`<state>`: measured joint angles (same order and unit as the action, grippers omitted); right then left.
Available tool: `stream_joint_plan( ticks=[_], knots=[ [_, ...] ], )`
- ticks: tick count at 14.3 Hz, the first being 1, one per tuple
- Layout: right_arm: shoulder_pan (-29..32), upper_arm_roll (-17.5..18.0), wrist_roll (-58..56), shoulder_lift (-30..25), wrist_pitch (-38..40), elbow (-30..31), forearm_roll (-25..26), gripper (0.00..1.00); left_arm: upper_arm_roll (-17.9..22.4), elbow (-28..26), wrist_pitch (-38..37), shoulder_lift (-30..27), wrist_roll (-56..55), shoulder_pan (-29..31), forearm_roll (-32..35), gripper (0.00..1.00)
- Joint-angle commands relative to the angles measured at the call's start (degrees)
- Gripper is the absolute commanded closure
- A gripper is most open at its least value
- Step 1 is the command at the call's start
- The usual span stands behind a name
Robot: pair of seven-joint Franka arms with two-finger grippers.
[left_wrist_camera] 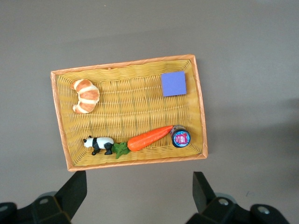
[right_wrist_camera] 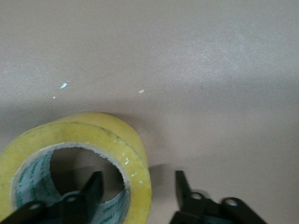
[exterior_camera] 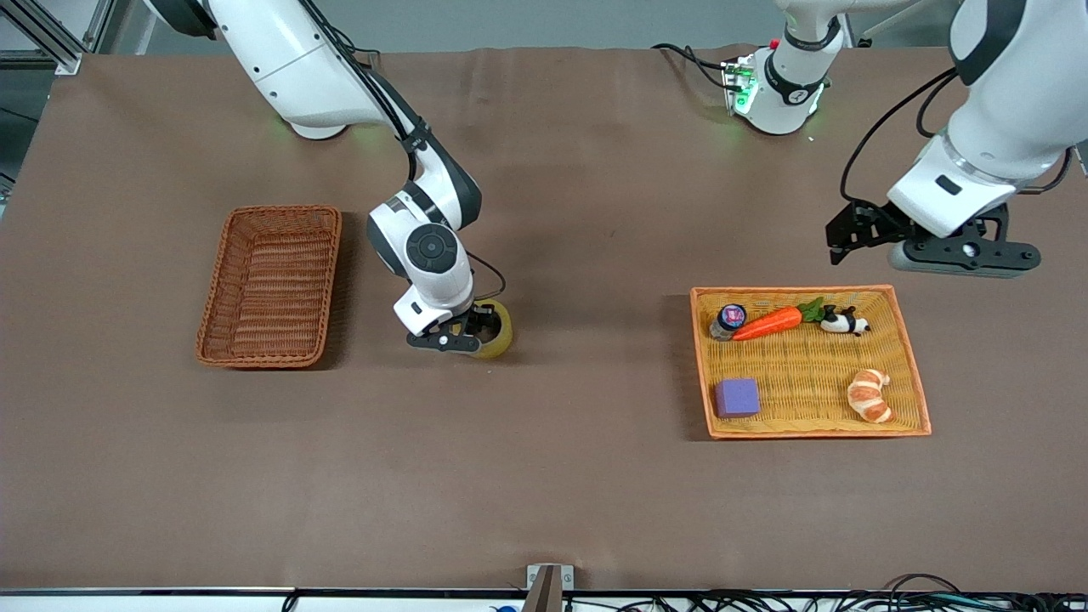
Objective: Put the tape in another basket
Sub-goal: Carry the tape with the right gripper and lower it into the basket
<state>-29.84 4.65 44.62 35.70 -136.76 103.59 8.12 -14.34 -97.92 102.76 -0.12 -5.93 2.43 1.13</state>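
A yellow tray (exterior_camera: 908, 365) sits on the brown tabletop (exterior_camera: 595, 476) toward the left arm's end. It holds a jar (exterior_camera: 729, 320), carrot (exterior_camera: 767, 323), panda (exterior_camera: 844, 321), croissant (exterior_camera: 870, 395) and purple block (exterior_camera: 736, 397).

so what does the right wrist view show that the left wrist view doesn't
Only the right wrist view shows the tape lying flat on the brown table, with the right pincer straddling its wall: one finger inside the core, the other outside, gaps still visible.

Only the left wrist view shows the yellow-orange tray basket holding a croissant, toy panda, carrot, pink-lidded jar and purple block, with the open left pincer hanging over the table beside it.

Both show the same brown table surface.
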Motion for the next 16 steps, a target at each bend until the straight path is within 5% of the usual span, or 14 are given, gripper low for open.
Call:
stream_joint_plan(
  ticks=[1, 2, 3, 9, 16],
  knots=[
    [0.40, 0.27, 1.70, 0.42, -0.18, -0.41, 1.82, 0.76, 6.31, 0.62, -3.86, -1.28, 0.65, -3.99, -0.96, 0.00],
    [0.57, 0.27, 1.70, 0.42, 0.09, -0.67, 1.73, 0.97, 7.21, 0.54, -4.92, -1.72, 0.65, -4.36, -0.96, 0.00],
    [0.75, 0.27, 1.17, 0.51, 0.44, -1.80, 1.55, 1.00, 7.40, 0.36, -5.02, -1.81, 0.56, -4.27, -1.04, 0.00],
    [7.15, 0.01, -10.22, -6.59, 13.07, -3.48, -1.43, 1.00, 7.66, 3.87, -5.90, -0.40, 0.12, -4.36, -0.96, 0.00],
    [13.75, -10.78, -44.39, -19.60, 24.87, 2.04, -2.31, 1.00, 11.09, 3.44, -7.75, -0.76, 0.30, -6.21, -1.22, 0.00]
  ],
)
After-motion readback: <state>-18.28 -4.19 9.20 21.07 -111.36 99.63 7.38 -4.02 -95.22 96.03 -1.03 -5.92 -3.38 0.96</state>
